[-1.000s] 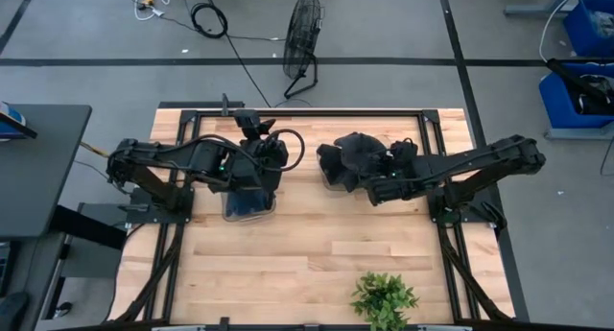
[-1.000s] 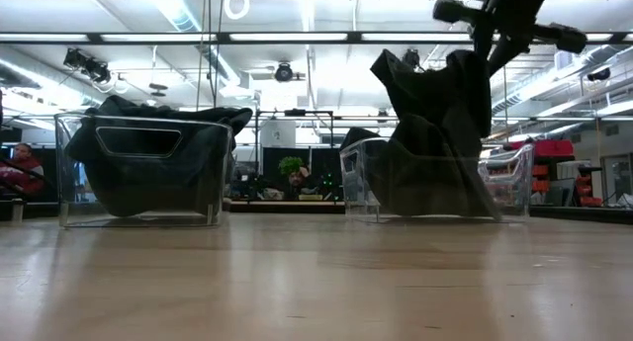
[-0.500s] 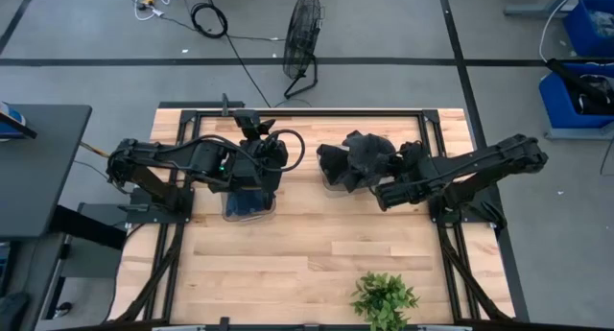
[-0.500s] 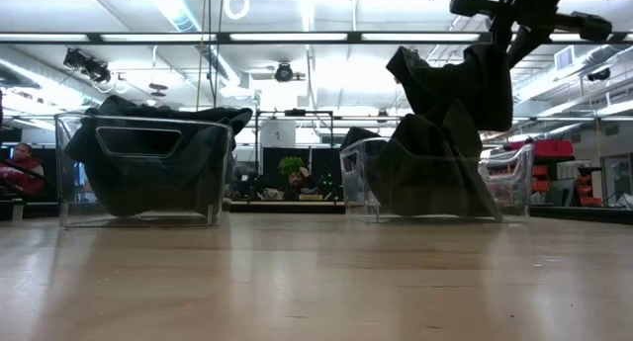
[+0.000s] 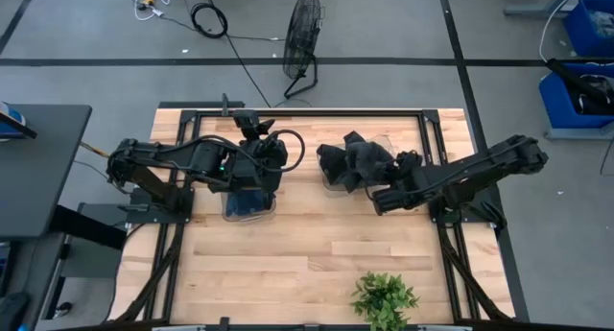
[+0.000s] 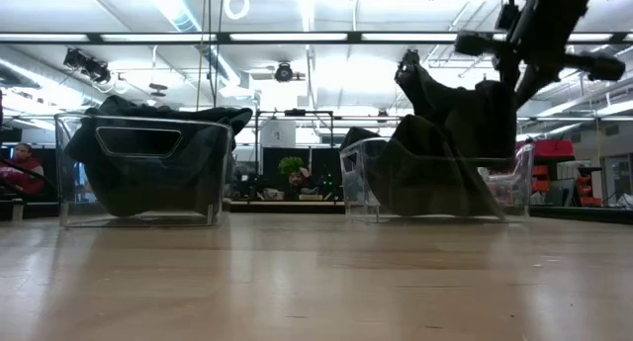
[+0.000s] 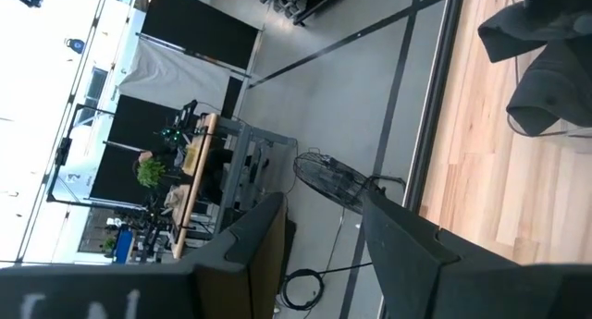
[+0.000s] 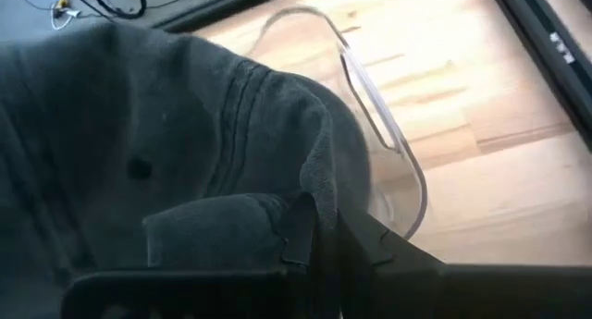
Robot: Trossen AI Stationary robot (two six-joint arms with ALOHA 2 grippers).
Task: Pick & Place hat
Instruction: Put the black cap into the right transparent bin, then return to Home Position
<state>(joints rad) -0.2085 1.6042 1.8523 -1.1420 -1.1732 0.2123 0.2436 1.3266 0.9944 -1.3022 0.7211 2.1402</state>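
Note:
A dark grey hat (image 6: 457, 102) hangs from my right gripper (image 6: 532, 46) above the clear right bin (image 6: 514, 188), which holds more dark hats (image 6: 415, 178). In the high view this hat (image 5: 359, 161) lies over that bin, with my right gripper (image 5: 386, 190) on its right side, shut on it. The right wrist view shows the hat's crown (image 8: 166, 143) filling the left of the picture. My left gripper (image 7: 319, 231) is open, holds nothing and waits over the clear left bin (image 5: 247, 204), which is also full of dark hats (image 6: 148, 153). My right gripper pinches an edge of the hat's cloth (image 8: 319, 176) between its two shut fingers (image 8: 301, 228). It comes from above, slanting in from the table's right. The hat hangs below the fingers, and its lower part reaches down to the pile in the right bin; whether it touches, I cannot tell.
A small green plant (image 5: 384, 297) stands at the table's near edge. Bare wooden tabletop (image 5: 288, 254) lies between the bins and the near edge. A black fan (image 5: 302, 38) stands on the floor beyond the far edge. A person (image 6: 20, 168) sits far off in the room.
My right gripper has moved a little toward the table's right and down, still shut on the hat. The hat has sunk with it toward the right bin, and its cloth has bunched lower over the pile.

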